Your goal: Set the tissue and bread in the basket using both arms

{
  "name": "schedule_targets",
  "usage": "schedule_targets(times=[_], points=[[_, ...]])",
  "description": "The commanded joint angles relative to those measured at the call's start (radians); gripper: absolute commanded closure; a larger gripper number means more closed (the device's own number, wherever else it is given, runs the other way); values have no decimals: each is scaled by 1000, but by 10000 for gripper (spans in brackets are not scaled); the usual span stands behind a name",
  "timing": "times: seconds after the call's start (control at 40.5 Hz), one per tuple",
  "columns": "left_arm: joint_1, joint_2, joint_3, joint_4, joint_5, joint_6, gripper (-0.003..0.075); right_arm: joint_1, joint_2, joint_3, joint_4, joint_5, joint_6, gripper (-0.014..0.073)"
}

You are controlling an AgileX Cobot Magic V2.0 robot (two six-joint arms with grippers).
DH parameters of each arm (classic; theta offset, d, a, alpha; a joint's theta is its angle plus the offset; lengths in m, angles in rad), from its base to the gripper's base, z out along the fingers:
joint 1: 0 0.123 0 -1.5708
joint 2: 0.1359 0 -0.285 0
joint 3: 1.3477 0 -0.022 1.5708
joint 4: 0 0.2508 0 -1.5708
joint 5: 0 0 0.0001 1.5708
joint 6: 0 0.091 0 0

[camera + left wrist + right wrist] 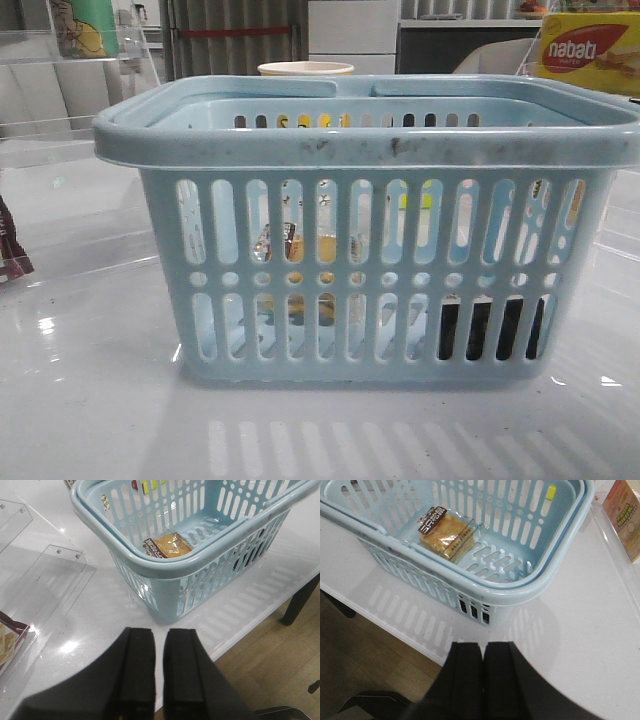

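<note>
The pale blue basket (360, 145) (165, 565) (520, 592) stands on the white table and fills the front view. The bread (167, 545) (447, 535), a clear bag with a dark label, lies on the basket floor; through the slots it shows at the left (290, 245). The tissue (490, 328) appears only as a black shape behind the lower right slots, inside the basket. My left gripper (161, 630) hovers over the table outside one basket corner, its fingers nearly together, holding nothing. My right gripper (483, 644) is shut and empty by the table edge, outside another corner.
Clear acrylic stands (55, 580) sit on the table beside the basket. A maroon wrapper (10, 255) lies at the far left, a yellow nabati box (590, 50) at the back right, a paper cup (305, 69) behind the basket. The table edge (410, 640) drops to wooden floor.
</note>
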Motion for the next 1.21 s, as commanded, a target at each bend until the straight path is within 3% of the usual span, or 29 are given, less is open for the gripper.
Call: schedule_targets(times=[0.0, 0.519, 0.692, 0.89, 1.187], points=[[-4, 8, -26, -4, -76, -9, 626, -5, 1, -19, -15, -62, -5, 537], [-1, -3, -20, -4, -81, -9, 627, -5, 1, -19, -15, -60, -5, 537], [136, -97, 40, 11, -116, -9, 627, -5, 1, -19, -15, -59, -5, 537], [363, -297, 300, 1, -418, -9, 627, -5, 1, -19, -15, -59, -5, 537], [533, -516, 608, -51, -706, -9, 627, -5, 1, -19, -15, -58, -5, 537]])
